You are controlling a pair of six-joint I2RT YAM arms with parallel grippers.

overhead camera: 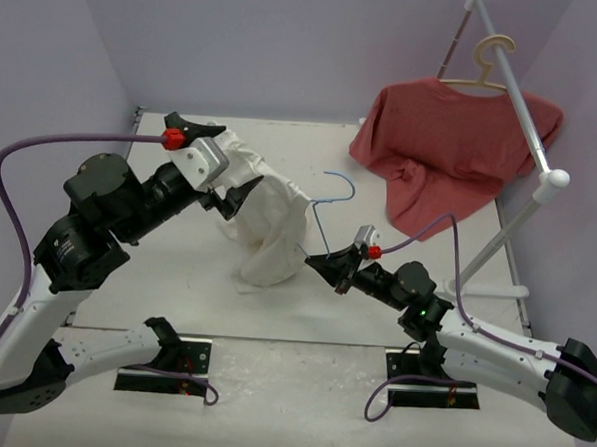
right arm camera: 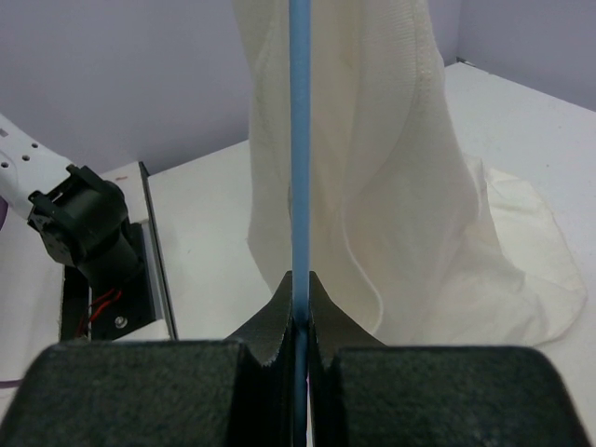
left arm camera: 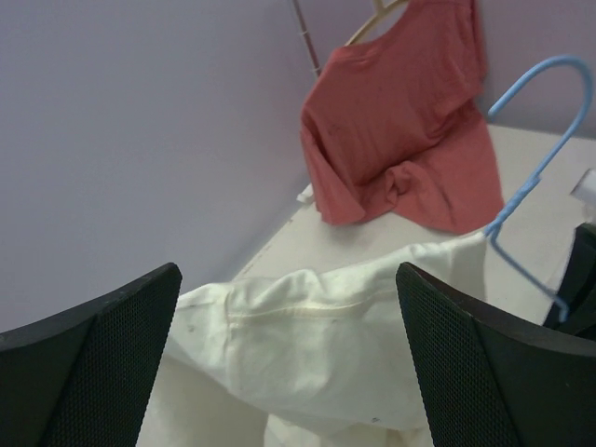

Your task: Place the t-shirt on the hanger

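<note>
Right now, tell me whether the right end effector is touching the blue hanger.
Touching. The right wrist view shows the right end effector closed on the hanger, with the blue wire pinched between the shut jaws.

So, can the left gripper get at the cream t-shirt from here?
Probably yes: the left gripper is open, the cream t-shirt just ahead of its fingers, nothing between. The right gripper holds the light-blue hanger aside.
</note>
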